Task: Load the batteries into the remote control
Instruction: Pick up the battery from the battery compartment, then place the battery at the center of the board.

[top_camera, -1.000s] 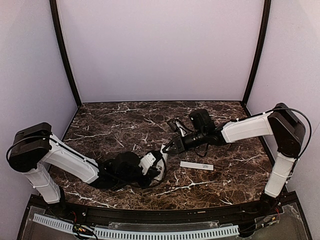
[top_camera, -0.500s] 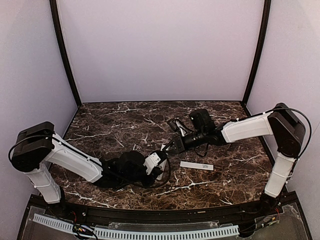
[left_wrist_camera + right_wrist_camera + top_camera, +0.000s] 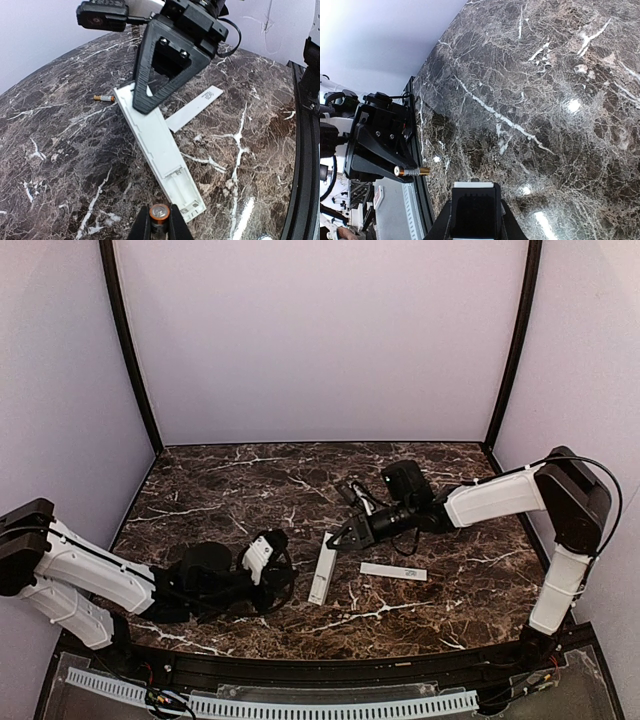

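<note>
The white remote control [image 3: 322,578] is held lengthwise above the marble, back up, with its battery compartment [image 3: 186,192] open at the near end. My right gripper [image 3: 338,538] is shut on the remote's far end, which shows in the right wrist view [image 3: 474,186]. My left gripper [image 3: 288,580] is shut on a gold-and-black battery [image 3: 160,215], held end-on just short of the open compartment and apart from it. This battery also shows in the right wrist view [image 3: 412,171]. A second battery [image 3: 104,98] lies on the table left of the remote's far end.
The flat white cover strip [image 3: 393,571] lies on the table right of the remote, also in the left wrist view [image 3: 194,107]. The black frame rail [image 3: 320,672] runs along the near table edge. Purple walls enclose the other sides.
My left arm has drawn back to the left and toward the near edge, uncovering the remote. My right gripper has stayed on the remote's far end.
</note>
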Controlling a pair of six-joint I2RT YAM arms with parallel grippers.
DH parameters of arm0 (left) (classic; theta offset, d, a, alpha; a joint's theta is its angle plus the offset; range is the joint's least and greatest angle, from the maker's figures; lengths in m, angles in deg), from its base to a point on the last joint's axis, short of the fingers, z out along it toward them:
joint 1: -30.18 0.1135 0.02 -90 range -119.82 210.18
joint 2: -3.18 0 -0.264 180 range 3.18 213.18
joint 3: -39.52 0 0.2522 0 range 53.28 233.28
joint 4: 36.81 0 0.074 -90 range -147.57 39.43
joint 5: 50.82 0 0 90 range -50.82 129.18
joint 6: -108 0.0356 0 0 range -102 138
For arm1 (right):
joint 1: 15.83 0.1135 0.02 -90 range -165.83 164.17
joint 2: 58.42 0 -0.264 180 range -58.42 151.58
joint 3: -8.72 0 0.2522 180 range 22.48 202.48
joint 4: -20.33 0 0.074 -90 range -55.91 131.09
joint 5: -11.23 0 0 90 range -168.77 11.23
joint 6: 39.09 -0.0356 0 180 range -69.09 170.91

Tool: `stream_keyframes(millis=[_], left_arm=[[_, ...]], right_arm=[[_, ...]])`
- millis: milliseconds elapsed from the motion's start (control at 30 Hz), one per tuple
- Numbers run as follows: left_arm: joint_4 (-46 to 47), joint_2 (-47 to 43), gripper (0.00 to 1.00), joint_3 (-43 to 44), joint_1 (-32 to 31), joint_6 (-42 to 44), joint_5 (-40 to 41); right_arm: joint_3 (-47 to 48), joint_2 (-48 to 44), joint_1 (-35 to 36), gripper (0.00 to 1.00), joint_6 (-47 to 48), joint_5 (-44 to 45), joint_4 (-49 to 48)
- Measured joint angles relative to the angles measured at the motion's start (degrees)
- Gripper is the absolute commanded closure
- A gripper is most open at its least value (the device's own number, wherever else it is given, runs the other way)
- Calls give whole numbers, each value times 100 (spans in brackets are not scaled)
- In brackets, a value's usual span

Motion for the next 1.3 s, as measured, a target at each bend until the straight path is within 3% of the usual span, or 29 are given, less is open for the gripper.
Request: stream_keyframes(millis=[900,1300], left_arm=[[4,-293,100,-90,310,-855,-42],[-4,-299,99,-133,302,-761,-715]], right_arm=[[-229,866,-238,100,-2223,-1963,-2444],[-221,1008,-245,100,-2223,-1827,-2317]])
